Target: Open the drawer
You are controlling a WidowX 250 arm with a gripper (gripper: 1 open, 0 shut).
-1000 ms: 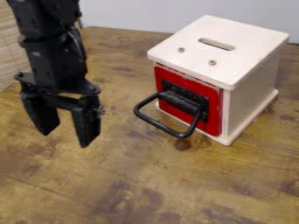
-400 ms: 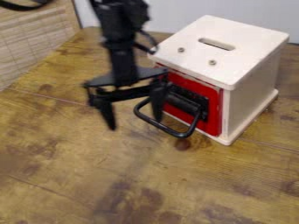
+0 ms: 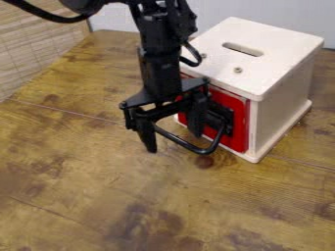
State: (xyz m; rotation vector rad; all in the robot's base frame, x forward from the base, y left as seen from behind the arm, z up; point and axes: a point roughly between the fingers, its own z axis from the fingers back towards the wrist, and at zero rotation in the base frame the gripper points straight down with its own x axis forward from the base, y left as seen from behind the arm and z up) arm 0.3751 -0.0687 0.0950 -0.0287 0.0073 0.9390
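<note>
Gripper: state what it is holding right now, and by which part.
Nothing is held. The gripper is open, pointing down over the black loop handle of the red drawer, with its fingers not closed on the handle. The drawer looks shut in the cabinet.

The cabinet (image 3: 268,74) stood at the right on the table (image 3: 78,196), the drawer (image 3: 222,118) in its near-left face; the gripper (image 3: 170,125) hung just left, over the handle (image 3: 183,137)

Robot lab bench — worn wooden tabletop (image 3: 78,186), plain wall (image 3: 262,12) (pale), woven blind (image 3: 33,44)
</note>
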